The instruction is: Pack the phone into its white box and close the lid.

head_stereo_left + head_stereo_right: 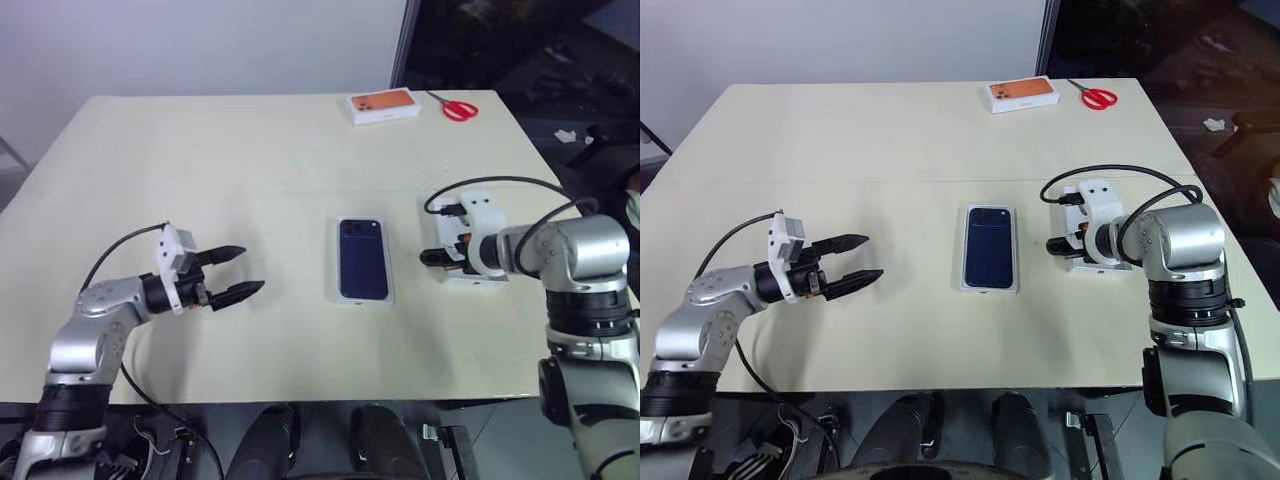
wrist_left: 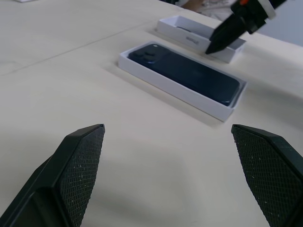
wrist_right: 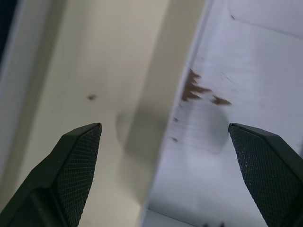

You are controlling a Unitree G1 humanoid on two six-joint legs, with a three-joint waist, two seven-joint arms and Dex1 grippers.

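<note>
Two tools are up over the cream desk, and both have their fingers spread wide with nothing between them. Look at the middle of the desk: the phone lies face down, dark blue back showing, camera cluster at its far end, and it sits inside the white box, whose thin white walls frame it on every side. The left tool hovers well to the left of the box, pointing across toward it, above the bare desk and touching nothing. Over on the right, the lid rests open side up just beside the box, a strip of bare desk between the two. The right tool tips downward right at the lid's near-left edge, one black fingertip over that edge in the left wrist view. From the right wrist camera, one finger is over the desk and the other over the lid's white inside, which has a few small brown marks on it. Whether that tool actually touches the lid, I cannot tell. Far back on the desk, an orange-printed white box lies flat, and red-handled scissors lie just to its right.
</note>
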